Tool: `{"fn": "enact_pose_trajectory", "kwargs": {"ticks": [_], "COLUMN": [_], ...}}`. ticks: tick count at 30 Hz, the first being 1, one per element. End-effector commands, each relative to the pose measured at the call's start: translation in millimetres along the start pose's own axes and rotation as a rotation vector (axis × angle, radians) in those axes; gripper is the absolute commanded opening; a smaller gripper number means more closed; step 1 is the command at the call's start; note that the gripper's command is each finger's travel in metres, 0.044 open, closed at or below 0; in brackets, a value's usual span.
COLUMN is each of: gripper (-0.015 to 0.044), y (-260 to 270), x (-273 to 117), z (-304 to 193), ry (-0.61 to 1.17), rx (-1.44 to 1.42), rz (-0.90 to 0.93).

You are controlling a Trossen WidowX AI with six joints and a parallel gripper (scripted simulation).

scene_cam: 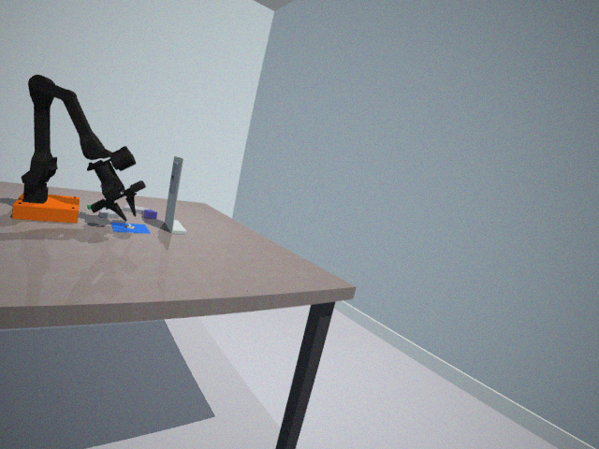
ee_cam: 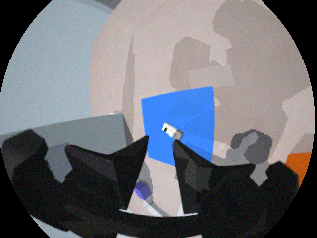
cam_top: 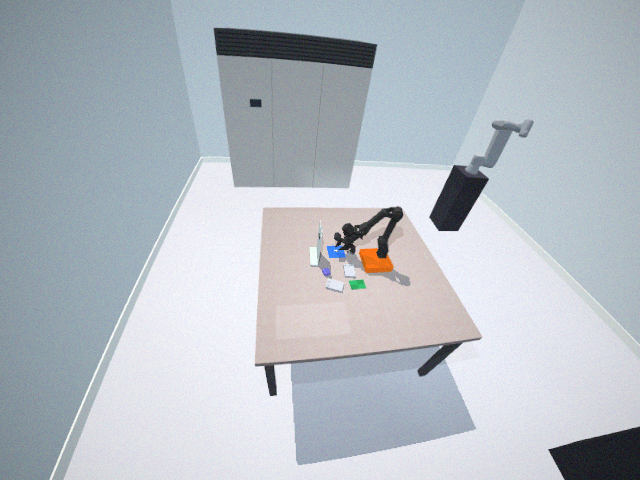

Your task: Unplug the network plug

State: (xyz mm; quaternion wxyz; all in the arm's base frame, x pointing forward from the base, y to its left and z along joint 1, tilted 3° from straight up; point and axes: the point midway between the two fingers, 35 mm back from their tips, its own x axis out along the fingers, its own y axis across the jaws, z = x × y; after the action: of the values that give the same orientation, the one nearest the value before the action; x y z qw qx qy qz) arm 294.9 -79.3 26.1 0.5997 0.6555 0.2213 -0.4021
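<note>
The small white plug (cam_top: 336, 250) (scene_cam: 129, 225) (ee_cam: 172, 130) lies on the flat blue square (cam_top: 332, 255) (scene_cam: 140, 229) (ee_cam: 198, 106), near its middle and turned at an angle. My gripper (cam_top: 344, 249) (scene_cam: 130, 218) (ee_cam: 160, 140) is open, fingers apart, with nothing between them. Its tips are just above the plug; in the wrist view the plug shows beyond them, close to the right fingertip. The upright grey panel (cam_top: 318, 248) (scene_cam: 174, 193) (ee_cam: 99, 131) stands beside the square, apart from the gripper. Its socket is too small to make out clearly.
A purple block (cam_top: 326, 271) (scene_cam: 150, 213) (ee_cam: 142, 190) is near the panel's foot. Two pale flat boxes (cam_top: 349, 271) (cam_top: 334, 285) and a green square (cam_top: 357, 284) lie nearby. The arm stands on an orange base (cam_top: 376, 262) (scene_cam: 46, 212).
</note>
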Motion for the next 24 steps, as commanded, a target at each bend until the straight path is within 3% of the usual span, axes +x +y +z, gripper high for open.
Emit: {"fn": "enact_pose_trajectory", "kwargs": {"ticks": [1,24], "gripper": [0.0156,0.0156], "y": [-0.5,17.4], "x": [-4.3,-29.9], "z": [0.0,-0.5], "ry": [-0.001,0.0], "rx": [0.002,0.001], "rz": [0.0,0.0]}}
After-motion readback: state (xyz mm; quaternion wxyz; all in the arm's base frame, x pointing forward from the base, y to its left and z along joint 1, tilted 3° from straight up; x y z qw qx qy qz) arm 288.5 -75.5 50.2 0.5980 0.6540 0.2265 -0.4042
